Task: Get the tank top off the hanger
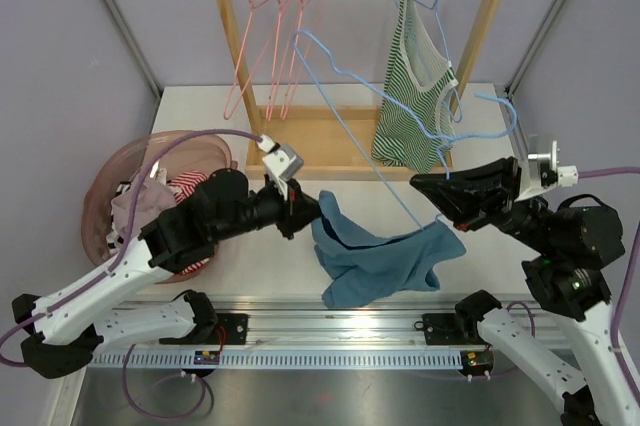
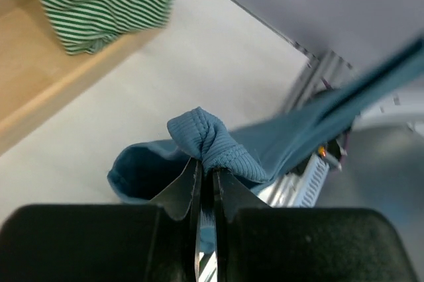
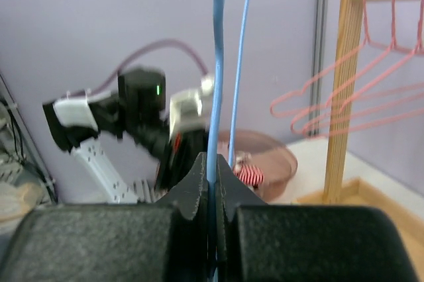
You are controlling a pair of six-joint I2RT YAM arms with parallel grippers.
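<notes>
Centrally, a blue tank top droops between both grippers. The left gripper pinches a bunched fold; the right gripper clamps the blurred blue hanger wire. Where fabric meets hanger is unclear.

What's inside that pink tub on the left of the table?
Crumpled clothes: a pale pink piece and a red-and-white striped one. The left arm crosses the tub, covering whatever lies beneath it.

No legible text, brand or number. Small sticker on the base rail: marks too small to read.
</notes>
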